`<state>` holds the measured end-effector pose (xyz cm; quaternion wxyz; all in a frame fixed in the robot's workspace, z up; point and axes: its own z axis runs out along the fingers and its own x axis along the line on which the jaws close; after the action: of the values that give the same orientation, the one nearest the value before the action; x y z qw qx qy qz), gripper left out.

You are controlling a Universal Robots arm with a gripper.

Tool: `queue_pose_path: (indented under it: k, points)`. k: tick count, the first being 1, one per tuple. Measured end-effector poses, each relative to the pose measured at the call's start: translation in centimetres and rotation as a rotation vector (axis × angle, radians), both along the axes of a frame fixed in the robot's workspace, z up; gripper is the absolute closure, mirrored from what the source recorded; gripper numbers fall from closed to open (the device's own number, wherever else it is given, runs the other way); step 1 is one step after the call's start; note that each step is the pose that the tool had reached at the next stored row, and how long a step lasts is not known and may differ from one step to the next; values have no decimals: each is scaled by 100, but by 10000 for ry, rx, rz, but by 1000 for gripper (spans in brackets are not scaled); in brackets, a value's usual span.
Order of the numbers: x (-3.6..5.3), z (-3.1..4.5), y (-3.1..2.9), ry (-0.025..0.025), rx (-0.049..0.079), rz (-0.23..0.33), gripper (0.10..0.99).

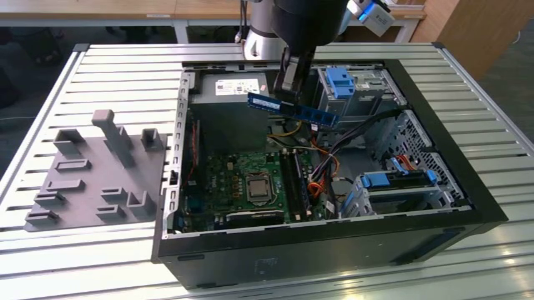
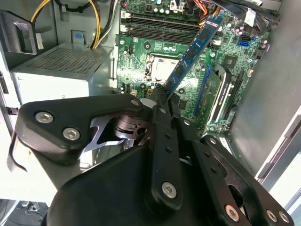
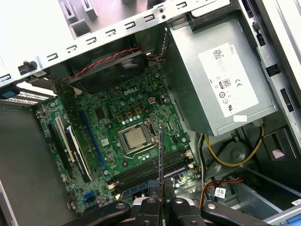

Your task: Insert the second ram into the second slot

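Your gripper [image 1: 288,95] is clamped tight on the second ram [image 1: 313,114], upper centre in the exterior view, well above the memory slots [image 1: 294,184]. Best to turn the stick parallel to its slot and level it before pressing down.

One gripped ram stick [image 1: 294,107], one computer case [image 1: 334,262], two blue clips [image 1: 342,80] [image 1: 399,180].
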<state>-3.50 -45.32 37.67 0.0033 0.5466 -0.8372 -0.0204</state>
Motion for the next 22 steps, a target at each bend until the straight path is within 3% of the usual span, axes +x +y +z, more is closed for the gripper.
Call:
queue_pose_path:
  k: [22]
  points:
    - [0, 0, 0, 0, 0, -164, 949]
